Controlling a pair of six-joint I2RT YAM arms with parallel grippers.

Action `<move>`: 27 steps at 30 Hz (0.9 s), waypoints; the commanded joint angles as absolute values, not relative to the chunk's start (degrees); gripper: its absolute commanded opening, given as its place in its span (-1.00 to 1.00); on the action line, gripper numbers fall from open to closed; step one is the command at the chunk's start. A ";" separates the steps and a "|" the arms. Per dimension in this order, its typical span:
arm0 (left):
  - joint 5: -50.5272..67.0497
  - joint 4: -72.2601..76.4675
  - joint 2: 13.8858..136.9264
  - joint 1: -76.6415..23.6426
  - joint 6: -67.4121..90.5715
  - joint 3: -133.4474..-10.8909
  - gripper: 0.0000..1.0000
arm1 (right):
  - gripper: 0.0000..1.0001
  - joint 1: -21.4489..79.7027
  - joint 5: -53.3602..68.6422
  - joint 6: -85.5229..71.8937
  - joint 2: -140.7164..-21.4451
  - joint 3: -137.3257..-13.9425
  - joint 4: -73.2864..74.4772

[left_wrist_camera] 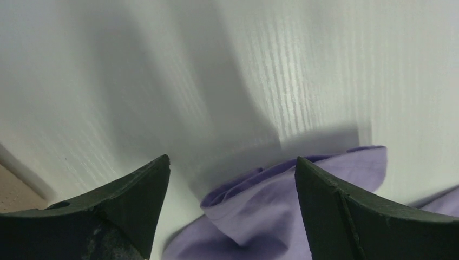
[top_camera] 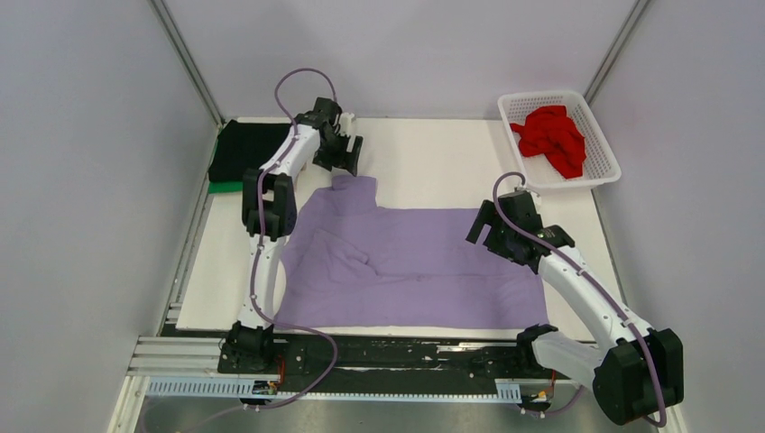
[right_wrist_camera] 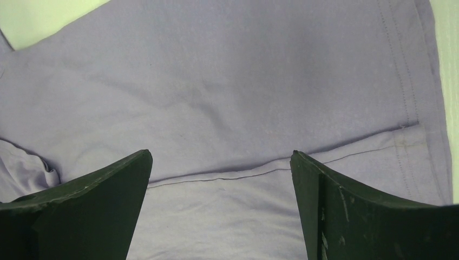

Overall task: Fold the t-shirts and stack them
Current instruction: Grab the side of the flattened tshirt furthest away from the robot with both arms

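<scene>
Judging by how the cloth lies, the job looks roughly half done. On the white table (top_camera: 433, 153), the lavender t-shirt (top_camera: 415, 271) is the biggest thing in view. It is spread nearly flat across the near middle, with a few wrinkles left of centre and one sleeve poking toward the far left. The right wrist view shows one cloth edge lying across another, but whether that is a proper fold cannot be told. This shirt seems to be the one in hand and is not yet folded small.

At the far right stands the white basket (top_camera: 541, 96), with the red t-shirt (top_camera: 552, 137) crumpled inside and yet to be folded.

At the far left corner the black t-shirt (top_camera: 244, 149) lies folded on the green t-shirt (top_camera: 224, 188), of which only an edge shows, so that pair reads as stacked.

The left gripper (left_wrist_camera: 233, 162) hangs over the lavender sleeve with its jaws apart, gripping nothing. The right gripper (right_wrist_camera: 222, 154) hovers above the shirt's right part, also spread and empty.
</scene>
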State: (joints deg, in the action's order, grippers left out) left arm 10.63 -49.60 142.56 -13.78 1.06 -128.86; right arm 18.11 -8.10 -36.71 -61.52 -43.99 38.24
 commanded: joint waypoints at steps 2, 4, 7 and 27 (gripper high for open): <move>13.71 -53.12 142.68 -13.53 -0.36 -129.80 0.78 | 1.00 17.77 -9.48 -35.77 -60.77 -44.14 36.13; 13.92 -52.99 142.65 -13.53 -0.29 -128.68 0.70 | 1.00 17.80 -9.45 -35.85 -60.75 -43.96 36.12; 15.23 -52.89 142.27 -13.54 -0.67 -126.75 0.60 | 1.00 17.79 -9.48 -35.86 -60.82 -43.77 36.12; 15.99 -53.49 141.56 -13.62 -2.22 -124.90 -0.56 | 1.00 17.77 -12.06 -35.51 -59.62 -43.35 36.04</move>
